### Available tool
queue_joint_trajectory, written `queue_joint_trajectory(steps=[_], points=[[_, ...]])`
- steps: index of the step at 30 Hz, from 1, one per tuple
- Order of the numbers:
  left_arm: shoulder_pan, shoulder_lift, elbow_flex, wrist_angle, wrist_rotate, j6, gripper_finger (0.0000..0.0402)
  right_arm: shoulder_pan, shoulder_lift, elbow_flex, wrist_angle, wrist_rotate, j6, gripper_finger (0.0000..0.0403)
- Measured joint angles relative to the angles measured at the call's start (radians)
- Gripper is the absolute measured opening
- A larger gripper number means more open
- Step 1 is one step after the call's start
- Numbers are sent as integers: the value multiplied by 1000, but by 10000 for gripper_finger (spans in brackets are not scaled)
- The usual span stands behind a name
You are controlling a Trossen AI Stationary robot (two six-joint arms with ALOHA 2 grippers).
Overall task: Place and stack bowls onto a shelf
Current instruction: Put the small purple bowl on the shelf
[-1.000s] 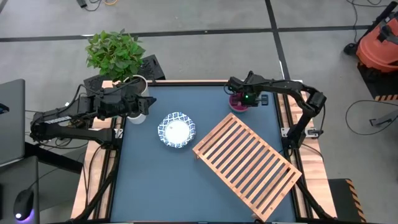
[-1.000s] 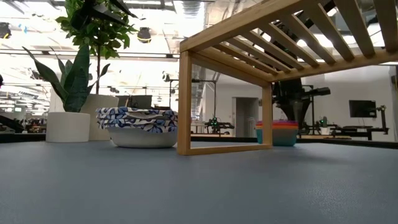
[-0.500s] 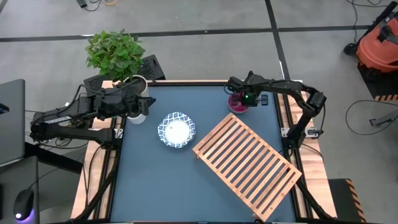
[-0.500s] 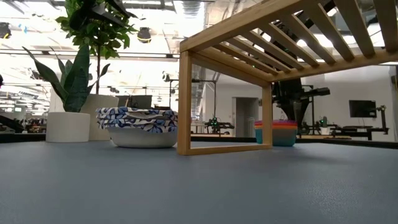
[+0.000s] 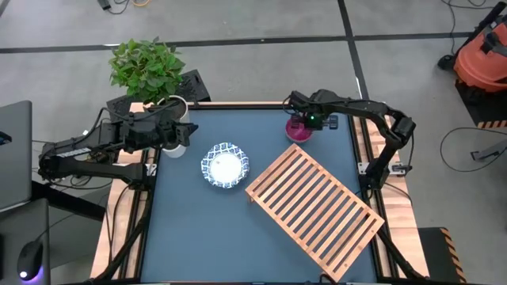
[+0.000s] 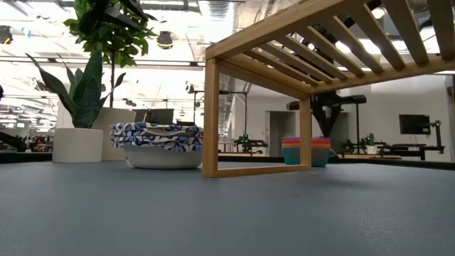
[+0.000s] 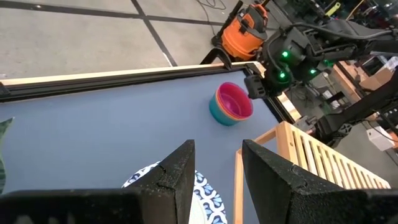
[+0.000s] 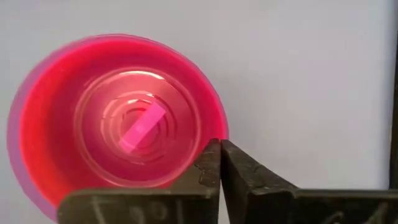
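Observation:
A stack of three small bowls (image 5: 297, 130), magenta on top of orange and teal (image 7: 231, 104), stands at the table's far right. My right gripper (image 8: 219, 148) comes down on it and is shut on its rim. A white bowl with a blue patterned rim (image 5: 224, 165) rests on its base at mid-table. The slatted wooden shelf (image 5: 313, 207) stands on its legs at the near right. My left gripper (image 7: 216, 163) waits at the far left, raised and open, with nothing between its fingers. My right gripper pinches the magenta bowl's rim (image 8: 219, 127) on the side toward the table's right edge. One finger (image 8: 207, 163) is inside the bowl and the other outside. The fingers point steeply down from above. Whether the stack's base is off the table I cannot tell.
A potted plant (image 5: 146, 67) in a pale pot (image 6: 78, 144) stands at the far left corner, beside my left arm. Open blue tabletop (image 5: 198, 229) lies near and left of the shelf. An orange vacuum (image 5: 481, 59) sits on the floor beyond the right edge.
My right gripper has shut on the stack's rim. It has then risen a little and gone toward the table's left edge. The stack of small bowls has shifted left with it. The left arm, white bowl and shelf have kept still.

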Motion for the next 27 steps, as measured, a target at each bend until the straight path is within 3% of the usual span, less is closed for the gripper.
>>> queue_joint_trajectory(steps=[6, 19, 27], points=[[0, 0, 0, -29, -1, -1, 118, -1, 0, 0, 0, 0, -10, 23], [0, 0, 0, -36, -1, 4, 118, -1, 0, 0, 3, -1, 0, 124], [0, 0, 0, -38, -1, 9, 118, -1, 2, 0, 9, 0, 1, 119]])
